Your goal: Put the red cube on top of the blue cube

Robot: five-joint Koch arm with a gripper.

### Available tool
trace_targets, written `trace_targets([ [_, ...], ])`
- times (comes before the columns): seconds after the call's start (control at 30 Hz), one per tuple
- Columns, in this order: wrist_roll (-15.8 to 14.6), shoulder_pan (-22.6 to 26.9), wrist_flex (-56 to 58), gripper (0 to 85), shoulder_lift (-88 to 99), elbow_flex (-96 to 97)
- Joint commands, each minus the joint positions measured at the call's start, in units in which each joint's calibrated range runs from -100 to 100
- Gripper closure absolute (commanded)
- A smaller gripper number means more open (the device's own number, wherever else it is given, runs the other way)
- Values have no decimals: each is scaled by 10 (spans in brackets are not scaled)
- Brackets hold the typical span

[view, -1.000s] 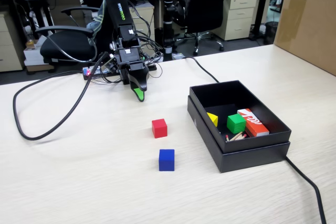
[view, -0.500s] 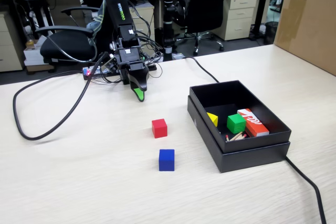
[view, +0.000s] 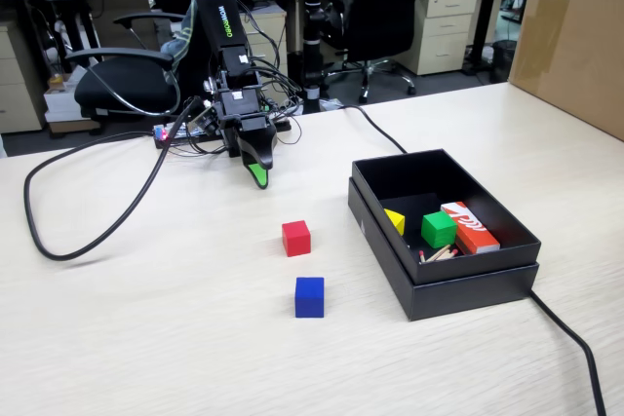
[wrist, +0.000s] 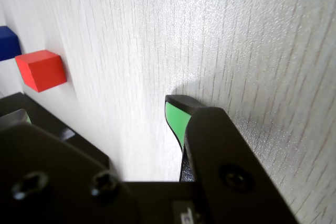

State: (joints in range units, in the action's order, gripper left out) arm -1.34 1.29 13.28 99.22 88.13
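Observation:
The red cube (view: 296, 238) sits on the pale wooden table, with the blue cube (view: 309, 297) just in front of it and apart from it. My gripper (view: 256, 174) hangs low over the table behind the red cube, some way from both cubes. In the wrist view the gripper (wrist: 100, 109) is open and empty: a green-padded finger (wrist: 177, 119) is at the right, the other jaw is at the lower left, and bare table shows between them. The red cube (wrist: 41, 70) and a corner of the blue cube (wrist: 8, 43) show at the upper left.
An open black box (view: 458, 284) stands right of the cubes, holding a green cube (view: 438, 229), a yellow piece (view: 395, 221) and a red-and-white box (view: 470, 227). A black cable (view: 88, 231) loops at the left. A cardboard box (view: 575, 36) stands far right.

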Motion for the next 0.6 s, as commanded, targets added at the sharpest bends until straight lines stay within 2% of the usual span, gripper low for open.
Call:
trace_targets([
  [0.0,0,-1,15,358,-1,31],
  [0.43,1,-6,15,358,-1,23],
  [0.57,1,-11,69,380,-4,-44],
])
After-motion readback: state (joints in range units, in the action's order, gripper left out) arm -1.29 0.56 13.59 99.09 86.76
